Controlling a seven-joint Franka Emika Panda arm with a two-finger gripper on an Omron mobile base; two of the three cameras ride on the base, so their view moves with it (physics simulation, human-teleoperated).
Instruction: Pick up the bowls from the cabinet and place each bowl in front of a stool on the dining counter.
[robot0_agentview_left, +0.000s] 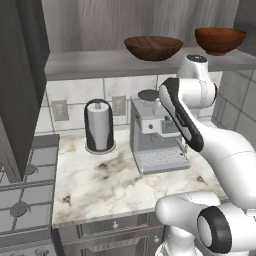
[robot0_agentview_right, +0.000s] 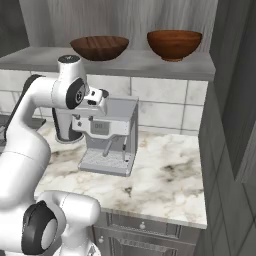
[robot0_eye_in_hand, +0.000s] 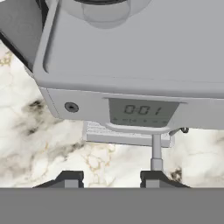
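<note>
Both bowls (robot0_agentview_right: 99, 47) on cabinet shelf (robot0_agentview_right: 130, 64) (end effector (robot0_eye_in_hand: 111, 177) parted, empty)

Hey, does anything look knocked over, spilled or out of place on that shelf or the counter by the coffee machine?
Nothing stands out. Both bowls, the dark bowl and the reddish bowl, sit upright on the cabinet shelf. The coffee machine and paper towel holder stand straight on the unspilled worktop.
</note>
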